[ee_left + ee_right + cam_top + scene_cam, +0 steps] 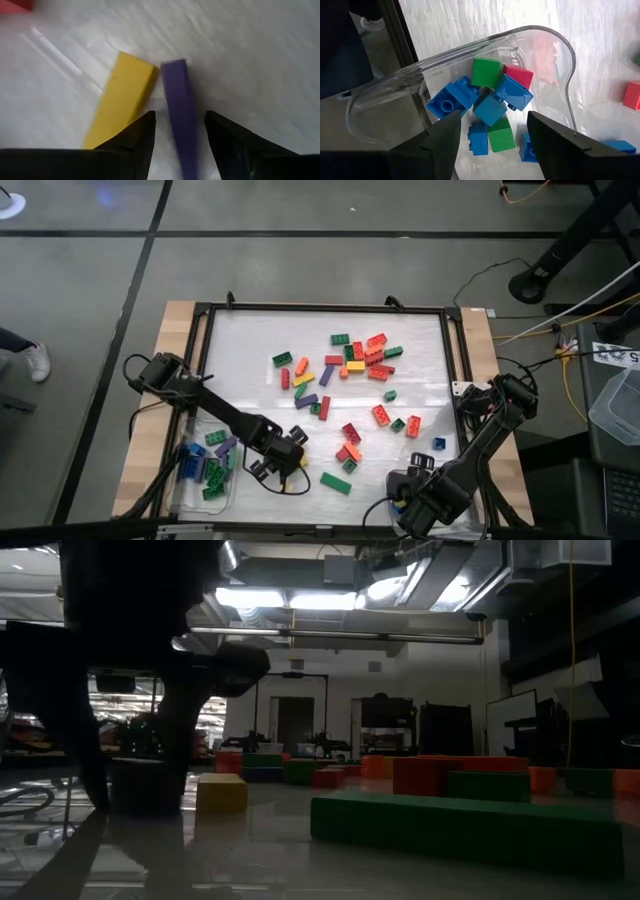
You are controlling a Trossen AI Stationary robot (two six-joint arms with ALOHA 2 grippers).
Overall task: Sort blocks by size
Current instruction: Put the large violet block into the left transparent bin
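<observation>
- I see a purple block (181,117) lying on the bench (250,350), between the spread fingers of my left end effector (180,135), not yet pinched.
- A yellow block (120,102) lies just beside it, crowding one finger.
- Nearby sits a clear tray (190,480) of long blocks.
- My right end effector (492,137) hangs spread over another tray (445,55) of small blocks (495,95).
</observation>
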